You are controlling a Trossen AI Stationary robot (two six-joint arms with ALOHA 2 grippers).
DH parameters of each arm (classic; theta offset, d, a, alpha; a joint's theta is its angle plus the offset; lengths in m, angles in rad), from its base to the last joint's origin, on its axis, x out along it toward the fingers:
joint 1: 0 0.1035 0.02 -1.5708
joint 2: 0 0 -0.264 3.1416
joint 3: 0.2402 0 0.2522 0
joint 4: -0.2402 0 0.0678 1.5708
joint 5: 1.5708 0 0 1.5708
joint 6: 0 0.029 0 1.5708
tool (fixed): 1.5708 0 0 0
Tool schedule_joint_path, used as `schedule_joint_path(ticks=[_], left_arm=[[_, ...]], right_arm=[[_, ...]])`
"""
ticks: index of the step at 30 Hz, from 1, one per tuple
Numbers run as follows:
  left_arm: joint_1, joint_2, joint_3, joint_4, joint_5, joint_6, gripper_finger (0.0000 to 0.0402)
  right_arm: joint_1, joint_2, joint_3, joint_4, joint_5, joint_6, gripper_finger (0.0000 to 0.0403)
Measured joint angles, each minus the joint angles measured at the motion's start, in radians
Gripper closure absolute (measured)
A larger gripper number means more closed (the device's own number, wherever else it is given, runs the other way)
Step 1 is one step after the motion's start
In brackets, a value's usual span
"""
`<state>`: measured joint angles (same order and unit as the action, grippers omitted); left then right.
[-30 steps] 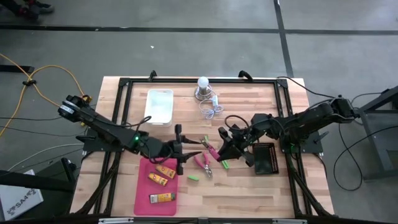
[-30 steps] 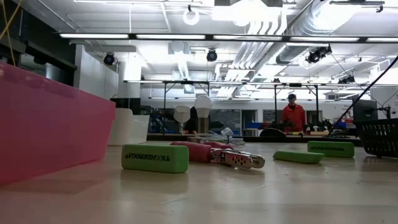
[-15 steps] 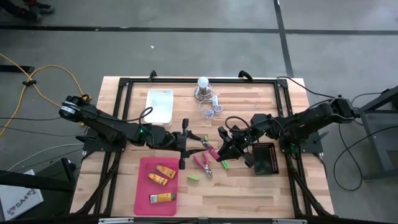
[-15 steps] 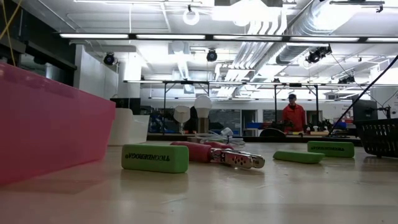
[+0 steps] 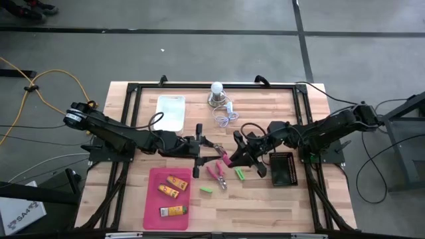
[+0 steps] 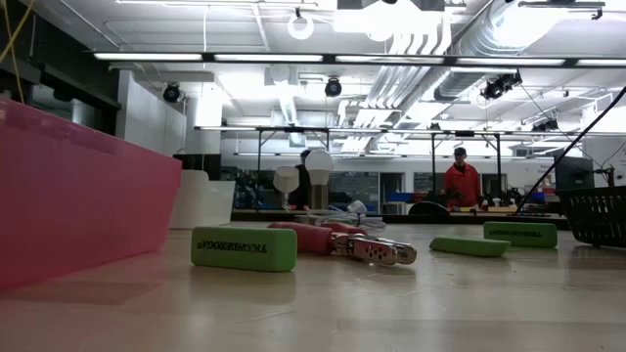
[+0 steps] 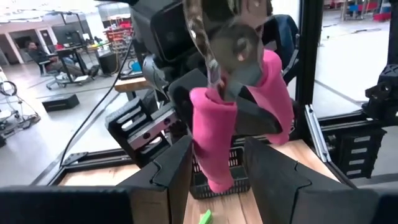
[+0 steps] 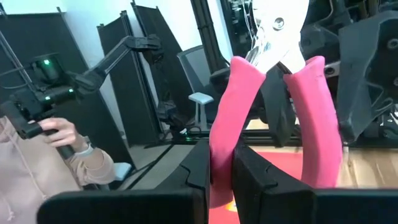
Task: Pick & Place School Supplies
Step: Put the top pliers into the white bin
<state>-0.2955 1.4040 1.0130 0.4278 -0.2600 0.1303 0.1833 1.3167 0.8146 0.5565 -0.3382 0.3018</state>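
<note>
My right gripper [image 5: 234, 158] is shut on one pink-handled pliers [image 5: 223, 158], held above the table's middle. My left gripper [image 5: 210, 147] faces it, open. Its fingers [image 7: 177, 171] stand on either side of the pliers' other handle [image 7: 211, 149]; I cannot tell whether they touch it. A second pink-handled pliers [image 5: 216, 174] lies flat on the table. Three green sticks [image 5: 206, 189] [image 5: 239, 174] [image 6: 468, 246] lie flat near it. Three orange-yellow pieces [image 5: 171, 192] lie in the pink tray [image 5: 151, 206]. My right gripper pinches one pink handle [image 8: 222, 134] of the pliers between its two fingers, toward the handle's free end. The fingers come level from the table's right side. The pliers hangs clear of the table, its metal head [image 8: 280, 25] toward the left gripper and its second handle [image 8: 314, 118] free.
A black basket [image 5: 282, 169] stands right of the right gripper. At the far side are a white tray [image 5: 169, 113] and a white bulb with a coiled cord [image 5: 219, 99]. A black frame [image 5: 133, 89] runs round the table. People show in the room beyond.
My left gripper has moved from above the pink tray's far edge toward the table's far edge and the held pliers, rolling a little. Its fingers now flank the pliers' free handle. The pliers stays lifted in my right gripper.
</note>
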Motion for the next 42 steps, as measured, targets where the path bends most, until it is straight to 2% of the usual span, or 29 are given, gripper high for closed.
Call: schedule_joint_path(ticks=[15,18,26,33,42], left_arm=[[0.034,0.000,0.000,0.015,-0.048,-0.053,0.0261],[0.034,0.000,0.000,0.015,-0.052,-0.059,0.0277],[0.033,0.000,0.000,0.015,-0.064,-0.067,0.0354],[0.033,0.000,0.000,0.014,-0.065,-0.068,0.0350],[0.031,0.000,0.000,0.000,-0.052,-0.068,0.0356]], right_arm=[[-0.003,0.000,0.000,0.003,0.056,-0.044,0.0372],[-0.006,0.000,0.000,0.003,0.074,-0.049,0.0372],[-0.016,0.000,0.000,0.002,0.087,-0.063,0.0372],[-0.016,0.000,0.000,0.001,0.104,-0.069,0.0372],[-0.015,0.000,0.000,-0.001,0.125,-0.058,0.0324]])
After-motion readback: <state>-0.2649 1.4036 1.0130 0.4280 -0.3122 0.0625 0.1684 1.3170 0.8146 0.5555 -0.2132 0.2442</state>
